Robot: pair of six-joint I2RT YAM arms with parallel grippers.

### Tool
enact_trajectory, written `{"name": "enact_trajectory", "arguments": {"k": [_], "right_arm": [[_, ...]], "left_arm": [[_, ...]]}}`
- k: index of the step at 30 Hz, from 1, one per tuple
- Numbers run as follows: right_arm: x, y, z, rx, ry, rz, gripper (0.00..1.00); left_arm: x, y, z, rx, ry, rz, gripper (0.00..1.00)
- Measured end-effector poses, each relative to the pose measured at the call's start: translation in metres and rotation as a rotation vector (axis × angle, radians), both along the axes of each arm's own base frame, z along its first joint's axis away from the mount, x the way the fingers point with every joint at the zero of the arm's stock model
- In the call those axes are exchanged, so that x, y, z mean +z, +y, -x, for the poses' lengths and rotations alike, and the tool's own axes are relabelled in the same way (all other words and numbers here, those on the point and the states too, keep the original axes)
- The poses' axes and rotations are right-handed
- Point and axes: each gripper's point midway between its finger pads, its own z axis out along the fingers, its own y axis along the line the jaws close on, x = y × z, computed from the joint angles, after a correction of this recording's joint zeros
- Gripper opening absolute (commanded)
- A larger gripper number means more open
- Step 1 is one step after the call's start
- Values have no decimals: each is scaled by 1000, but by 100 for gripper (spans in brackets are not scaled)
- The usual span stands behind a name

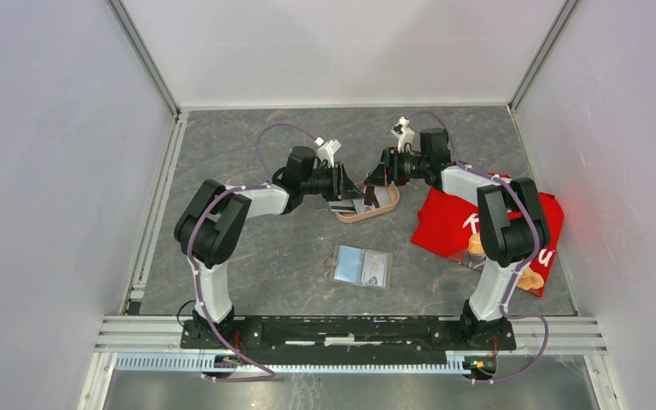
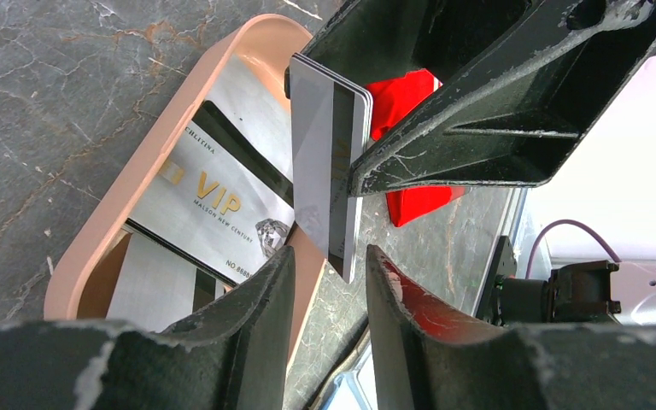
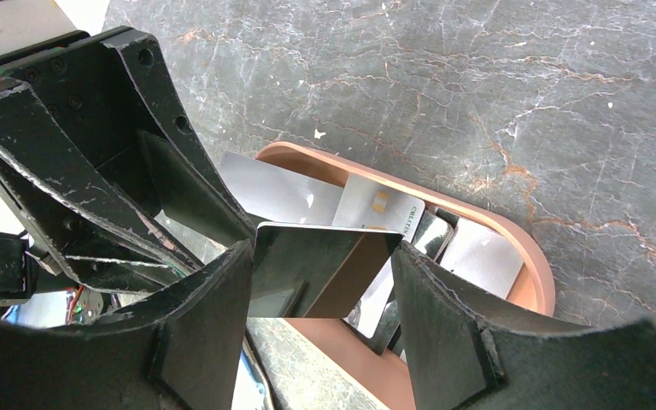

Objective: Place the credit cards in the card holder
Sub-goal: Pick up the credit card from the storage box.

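Observation:
A silvery credit card with a dark stripe [image 3: 320,269] stands on edge above the pink oval tray [image 1: 389,205], and my right gripper [image 3: 320,256] is shut on it across its width. From the opposite side, my left gripper [image 2: 329,256] faces the same card [image 2: 329,171]. Its jaws are open, and the card's lower corner hangs just at their tips without touching them. More credit cards, one marked VIP [image 2: 209,201], lie in the tray [image 2: 137,179]. The card holder [image 1: 363,266] lies open and flat on the table nearer the arm bases.
A red cloth [image 1: 453,226] lies under the right arm at the right, with small orange items [image 1: 477,245] on it. White walls enclose the grey marble tabletop [image 1: 248,256] on three sides. Both grippers [image 1: 360,181] crowd over the tray's middle.

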Motion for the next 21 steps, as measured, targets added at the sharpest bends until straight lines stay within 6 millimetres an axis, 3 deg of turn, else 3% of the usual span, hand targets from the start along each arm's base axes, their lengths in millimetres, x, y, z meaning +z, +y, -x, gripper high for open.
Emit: {"name": "enact_trajectory", "arguments": {"k": [21], "right_arm": [[1,-2,-1,-3,1,-3,66]], "left_arm": [[-2,1,0,4,5,-6,40]]}}
